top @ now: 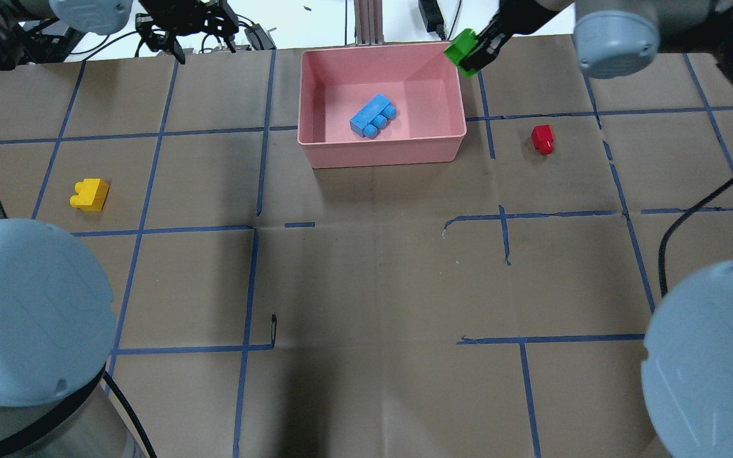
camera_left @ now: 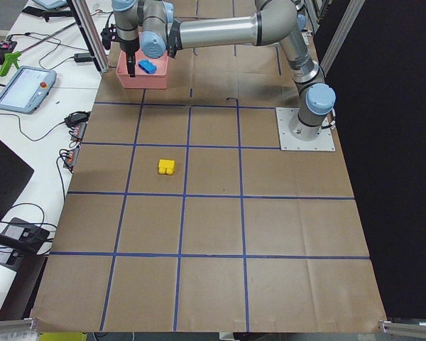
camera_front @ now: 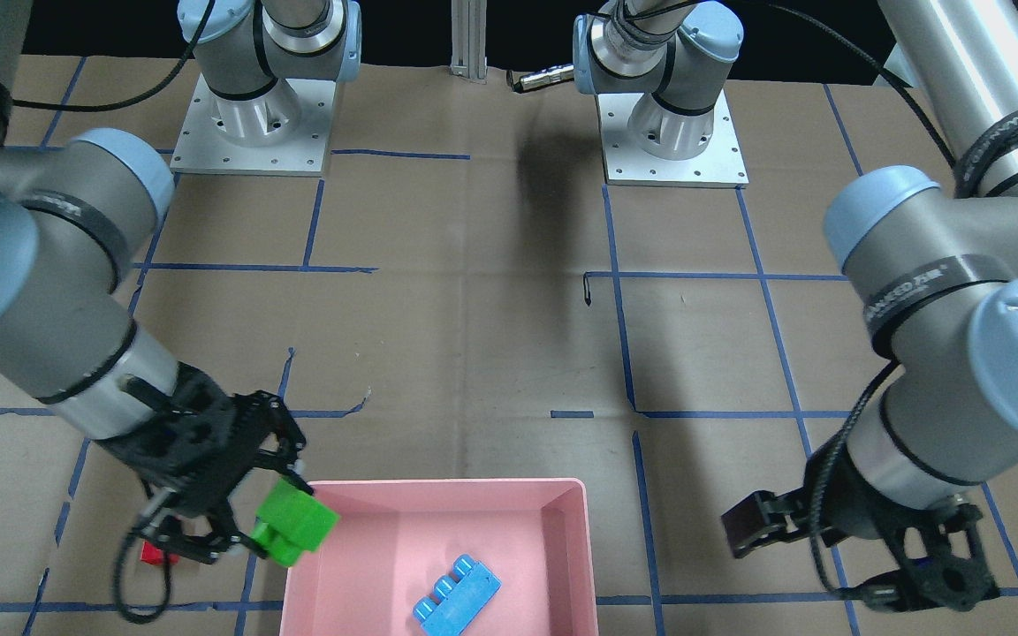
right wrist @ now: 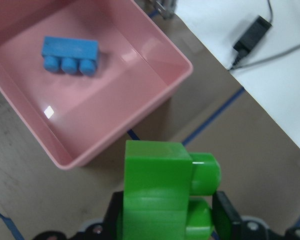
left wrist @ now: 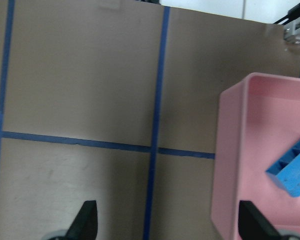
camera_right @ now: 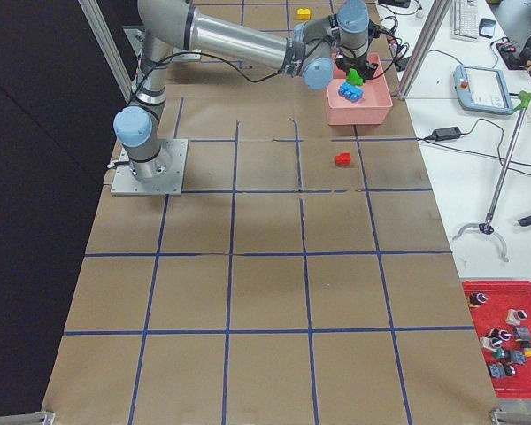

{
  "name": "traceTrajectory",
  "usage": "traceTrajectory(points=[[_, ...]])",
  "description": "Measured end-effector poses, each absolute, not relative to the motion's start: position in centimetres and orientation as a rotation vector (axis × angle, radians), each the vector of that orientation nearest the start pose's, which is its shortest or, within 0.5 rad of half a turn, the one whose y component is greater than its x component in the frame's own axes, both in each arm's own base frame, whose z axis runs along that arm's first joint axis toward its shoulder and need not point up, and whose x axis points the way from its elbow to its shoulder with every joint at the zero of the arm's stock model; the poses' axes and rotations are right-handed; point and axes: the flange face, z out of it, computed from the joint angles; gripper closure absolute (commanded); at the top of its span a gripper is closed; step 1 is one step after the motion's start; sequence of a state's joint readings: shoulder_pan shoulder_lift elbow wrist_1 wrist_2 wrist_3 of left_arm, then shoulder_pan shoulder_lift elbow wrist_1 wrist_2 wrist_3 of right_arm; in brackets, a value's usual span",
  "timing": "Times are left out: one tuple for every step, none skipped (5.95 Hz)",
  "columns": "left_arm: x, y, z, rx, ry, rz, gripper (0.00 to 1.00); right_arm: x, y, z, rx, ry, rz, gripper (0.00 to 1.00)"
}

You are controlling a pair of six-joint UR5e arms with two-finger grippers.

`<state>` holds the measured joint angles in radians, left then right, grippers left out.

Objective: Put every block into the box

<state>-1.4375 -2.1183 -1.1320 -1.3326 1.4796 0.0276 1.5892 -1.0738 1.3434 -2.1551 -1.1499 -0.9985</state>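
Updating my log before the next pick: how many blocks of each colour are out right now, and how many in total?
1 green block, held in the right gripper
1 light-blue block, inside the box
1 red block, on the table
1 yellow block, on the table
Total: 4 blocks

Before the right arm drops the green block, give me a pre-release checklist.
1. Grip on green block: ok, right gripper shut on it.
2. Block over box interior: not ok, it hangs at the corner rim.
3. Landing floor free: ok, blue block lies mid-box.
4. Left gripper out of the way: ok, open, outside the box.
5. Clearance above rim: ok.
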Motion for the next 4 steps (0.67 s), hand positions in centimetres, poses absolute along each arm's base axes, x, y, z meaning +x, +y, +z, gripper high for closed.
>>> traceTrajectory(points=[[2.0,-71.2,39.7,-0.103,3.201,-0.182,0.0,23.9,-72.0,35.5,-1.527,2.351,-0.681,0.94],[8.6,-68.2,38.3,-0.049,3.205,-0.117,0.0,26.6,-73.6,34.1,-1.558,2.317,-0.683,0.91],[14.1,-65.1,36.2,0.026,3.219,-0.051,0.0,27.7,-74.3,33.3,-1.568,2.305,-0.68,0.2],[18.4,-62.8,34.1,0.126,3.227,-0.018,0.0,28.0,-74.5,33.0,-1.576,2.301,-0.679,0.0]])
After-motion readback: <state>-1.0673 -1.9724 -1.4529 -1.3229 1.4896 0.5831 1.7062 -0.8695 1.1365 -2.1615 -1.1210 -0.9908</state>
